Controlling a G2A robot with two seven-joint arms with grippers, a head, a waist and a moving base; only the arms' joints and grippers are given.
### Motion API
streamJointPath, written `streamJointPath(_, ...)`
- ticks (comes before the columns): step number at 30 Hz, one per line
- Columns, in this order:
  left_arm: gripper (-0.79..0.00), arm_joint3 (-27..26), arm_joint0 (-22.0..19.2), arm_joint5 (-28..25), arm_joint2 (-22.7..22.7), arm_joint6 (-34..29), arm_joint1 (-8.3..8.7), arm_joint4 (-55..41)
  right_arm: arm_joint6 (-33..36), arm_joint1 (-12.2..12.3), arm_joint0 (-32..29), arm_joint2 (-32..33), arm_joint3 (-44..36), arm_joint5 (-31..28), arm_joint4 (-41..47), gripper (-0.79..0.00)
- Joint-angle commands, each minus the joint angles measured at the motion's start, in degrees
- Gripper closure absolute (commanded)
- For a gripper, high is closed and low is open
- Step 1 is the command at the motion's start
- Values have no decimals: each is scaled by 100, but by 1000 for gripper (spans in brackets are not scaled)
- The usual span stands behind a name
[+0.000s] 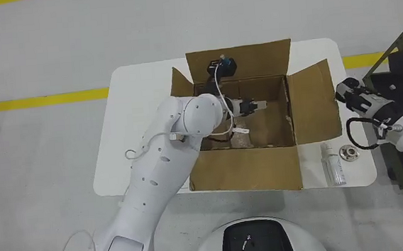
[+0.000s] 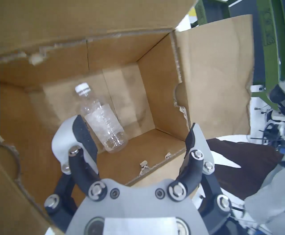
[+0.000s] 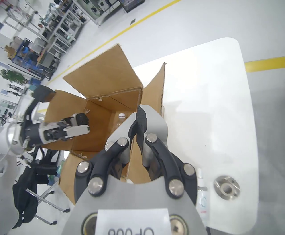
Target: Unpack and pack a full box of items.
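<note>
Evidently poised for unpacking, the left gripper (image 2: 135, 124) hangs, fingers spread and empty, over the bottle (image 2: 101, 124) centre-left inside the box (image 2: 155, 89).

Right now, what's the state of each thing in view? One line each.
Box: open, all four flaps folded out.
Bottle in the box: capped, lying on the box floor, ungripped.
Bottle on the table: lying on its side beside the box.
Left gripper: open, empty, over the box.
Right gripper: shut, empty.
</note>
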Motion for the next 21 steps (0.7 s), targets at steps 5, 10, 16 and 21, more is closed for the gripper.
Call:
streamJointPath(5, -785, -1034, 412, -539, -547, 184, 174, 267, 1586, 188, 279, 303, -208, -548, -662, 0)
streamJointPath(10, -785, -1443, 571, -987, -884, 55, 292, 564, 2053, 260, 144, 469, -269, -547, -1015, 0)
streamJointPath(16, -785, -1665, 829, -1013, -1192, 89, 341, 170, 2851, 345, -266, 669, -783, -522, -1595, 0)
streamJointPath(21, -785, -1665, 829, -1013, -1192, 89, 341, 170, 3201, 381, -649, 719, -984, -619, -1917, 0)
